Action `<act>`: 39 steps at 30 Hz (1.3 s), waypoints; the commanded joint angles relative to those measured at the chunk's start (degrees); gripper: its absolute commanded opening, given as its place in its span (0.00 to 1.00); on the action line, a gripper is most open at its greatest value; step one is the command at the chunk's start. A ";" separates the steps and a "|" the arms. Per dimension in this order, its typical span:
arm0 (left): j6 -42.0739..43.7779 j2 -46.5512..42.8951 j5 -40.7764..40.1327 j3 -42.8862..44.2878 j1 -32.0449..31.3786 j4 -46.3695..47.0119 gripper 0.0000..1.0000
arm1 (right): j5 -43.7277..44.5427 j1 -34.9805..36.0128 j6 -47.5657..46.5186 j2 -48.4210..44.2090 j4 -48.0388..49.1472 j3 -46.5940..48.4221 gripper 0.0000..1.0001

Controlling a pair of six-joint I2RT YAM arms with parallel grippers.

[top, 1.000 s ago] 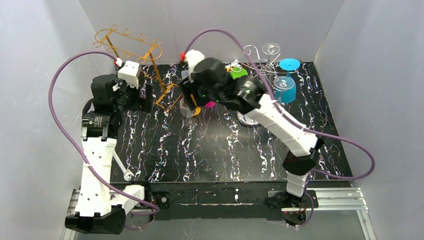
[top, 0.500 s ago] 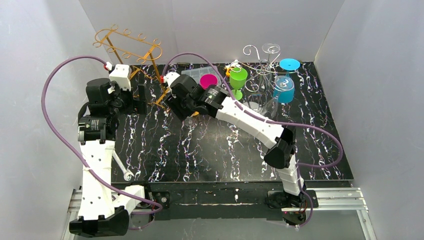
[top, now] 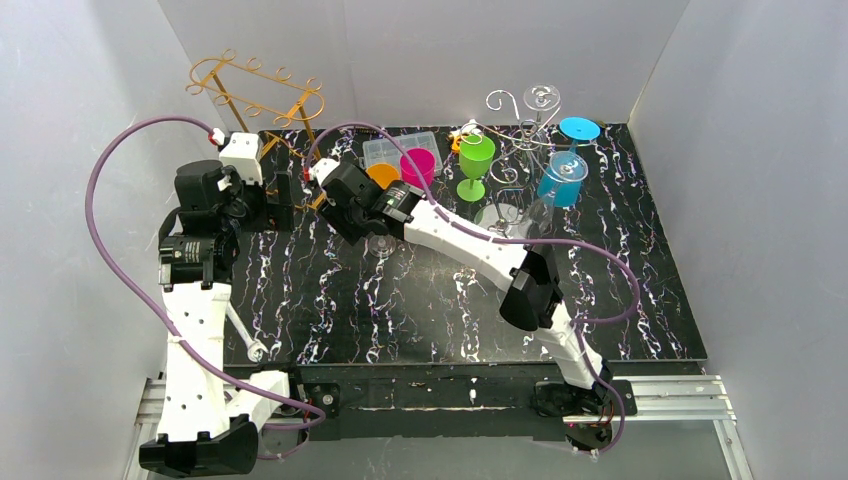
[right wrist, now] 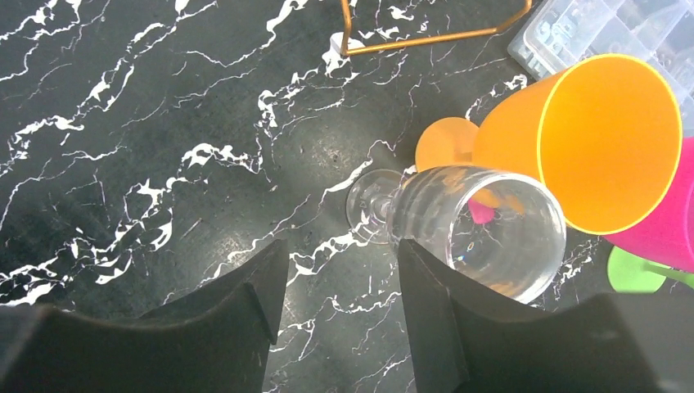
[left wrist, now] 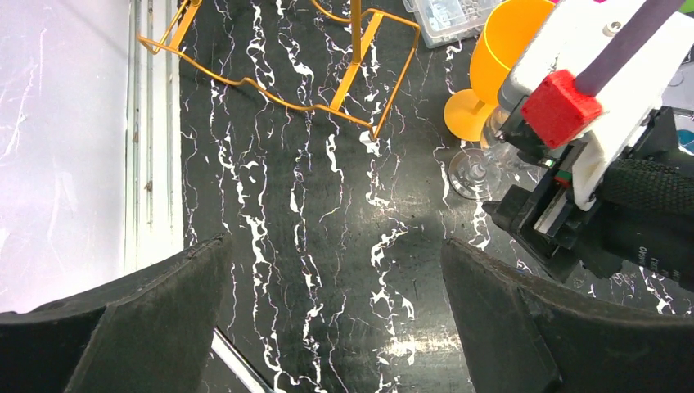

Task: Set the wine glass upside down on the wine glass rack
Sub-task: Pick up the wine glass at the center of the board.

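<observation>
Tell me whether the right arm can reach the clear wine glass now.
Probably yes: the right claw hangs open just short of the clear wine glass, nothing between them. The orange glass close beside it may crowd the grip.

Wrist view: right hand [right wrist: 342, 266] spread, bare black marbled surface [right wrist: 123, 164] in the gap; clear wine glass [right wrist: 479, 233] stands on its foot just ahead, nearer the right finger; orange glass [right wrist: 589, 139] just behind it; pink glass [right wrist: 663, 233] at frame edge; gold rack wire [right wrist: 434, 37] beyond.
</observation>
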 commanded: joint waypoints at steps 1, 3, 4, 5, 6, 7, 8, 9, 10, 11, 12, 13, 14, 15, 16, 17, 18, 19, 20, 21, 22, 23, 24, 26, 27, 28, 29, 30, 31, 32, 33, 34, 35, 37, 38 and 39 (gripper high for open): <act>-0.40 -1.32 -0.35 -0.29 0.33 1.30 0.98 | 1.45 -0.42 -1.01 -0.38 2.75 2.39 0.59; -0.27 -1.27 -0.50 -0.33 0.28 1.71 0.98 | 1.58 -0.49 -0.99 -0.62 2.82 2.02 0.58; -0.26 -1.25 -0.47 -0.38 0.28 1.83 0.98 | 1.48 -0.50 -0.98 -0.76 2.80 1.90 0.57; -0.30 -1.25 -0.44 -0.41 0.33 1.94 0.98 | 0.95 -0.50 -0.97 -1.03 2.83 1.82 0.57; -0.28 -1.19 -0.44 -0.50 0.26 1.97 0.98 | 0.38 -0.50 -0.97 -1.43 2.89 1.69 0.57; -0.26 -1.22 -0.38 -0.62 0.30 2.03 0.98 | -0.27 -0.50 -0.95 -1.97 3.10 1.51 0.56; -0.26 -1.24 -0.35 -0.81 0.28 2.15 0.98 | -0.54 -0.50 -0.94 -2.49 3.40 1.33 0.56; -0.26 -1.30 -0.35 -1.00 0.27 2.28 0.98 | -0.59 -0.50 -0.95 -3.02 3.62 1.16 0.56; -0.20 -1.31 -0.35 -1.13 0.27 2.38 0.98 | -0.53 -0.53 -1.00 -3.49 3.70 1.20 0.56; -0.23 -1.38 -0.31 -1.27 0.28 2.48 0.98 | -0.41 -0.61 -0.99 -3.90 3.87 1.31 0.56; -0.27 -1.42 -0.24 -1.35 0.29 2.56 0.98 | -0.35 -0.69 -0.96 -4.25 4.05 1.31 0.56; -0.35 -1.43 -0.14 -1.41 0.28 2.64 0.98 | -0.24 -0.84 -0.94 -4.57 4.17 1.32 0.56; -0.37 -1.37 -0.05 -1.40 0.29 2.67 0.98 | -0.12 -1.11 -0.82 -4.84 4.25 1.34 0.56; -0.43 -1.34 0.03 -1.35 0.24 2.68 0.98 | -0.16 -1.45 -0.72 -4.95 4.25 1.35 0.56; -0.44 -1.29 0.07 -1.29 0.30 2.68 0.98 | -0.31 -1.82 -0.46 -5.00 4.21 1.24 0.56; -0.54 -1.25 0.14 -1.26 0.23 2.68 0.98 | -0.66 -2.28 -0.19 -5.05 4.11 1.04 0.56; -0.56 -1.17 0.17 -1.26 0.28 2.68 0.98 | -0.84 -2.63 0.00 -5.01 4.04 0.78 0.55; -0.58 -1.12 0.18 -1.23 0.25 2.68 0.98 | -0.97 -2.89 0.12 -5.03 4.08 0.35 0.55; -0.56 -1.14 0.18 -1.25 0.25 2.68 0.98 | -1.16 -3.12 0.29 -5.07 4.17 -0.12 0.55; -0.53 -1.16 0.18 -1.22 0.30 2.68 0.98 | -1.52 -3.36 0.41 -5.03 4.18 -0.48 0.55; -0.53 -1.16 0.18 -1.26 0.27 2.73 0.98 | -1.88 -3.55 0.60 -4.92 4.17 -0.73 0.55; -0.56 -1.16 0.18 -1.29 0.31 2.85 0.98 | -2.05 -3.72 0.79 -4.72 4.06 -0.88 0.54; -0.60 -1.16 0.22 -1.29 0.31 2.92 0.98 | -2.26 -3.84 0.91 -4.53 3.95 -0.98 0.54; -0.66 -1.12 0.38 -1.15 0.27 2.97 0.98 | -2.87 -3.92 1.11 -4.01 3.63 -1.10 0.53; -0.75 -1.15 0.43 -1.10 0.28 3.00 0.98 | -3.18 -3.93 1.24 -3.70 3.36 -1.11 0.53; -0.80 -1.16 0.44 -1.05 0.31 3.05 0.98 | -3.63 -3.94 1.37 -3.39 3.15 -1.15 0.52; -0.80 -1.15 0.44 -1.08 0.32 3.10 0.98 | -4.13 -3.94 1.50 -3.08 2.91 -1.19 0.51; -0.82 -1.21 0.44 -1.19 0.30 3.17 0.98 | -4.64 -3.96 1.68 -2.77 2.64 -1.17 0.50; -0.83 -1.23 0.44 -1.22 0.27 3.20 0.98 | -5.15 -3.95 1.87 -2.47 2.31 -1.13 0.49; -0.81 -1.24 0.44 -1.20 0.29 3.20 0.98 | -5.64 -3.93 2.00 -2.17 1.93 -1.07 0.48; -0.79 -1.29 0.42 -1.24 0.30 3.20 0.98 | -6.02 -3.95 2.13 -1.96 1.55 -1.03 0.47; -0.79 -1.33 0.43 -1.31 0.27 3.23 0.98 | -6.34 -3.95 2.25 -1.78 1.18 -1.02 0.46; -0.70 -1.36 0.44 -1.36 0.25 3.30 0.98 | -6.73 -3.93 2.30 -1.60 0.84 -1.00 0.45; -0.62 -1.34 0.45 -1.47 0.27 3.41 0.98 | -7.30 -3.93 2.28 -1.26 0.03 -0.79 0.42; -0.64 -1.34 0.44 -1.46 0.27 3.45 0.98 | -7.43 -3.93 2.24 -1.02 -0.50 -0.58 0.41; -0.64 -1.34 0.49 -1.44 0.27 3.50 0.98 | -7.57 -3.94 2.19 -0.80 -1.08 -0.38 0.39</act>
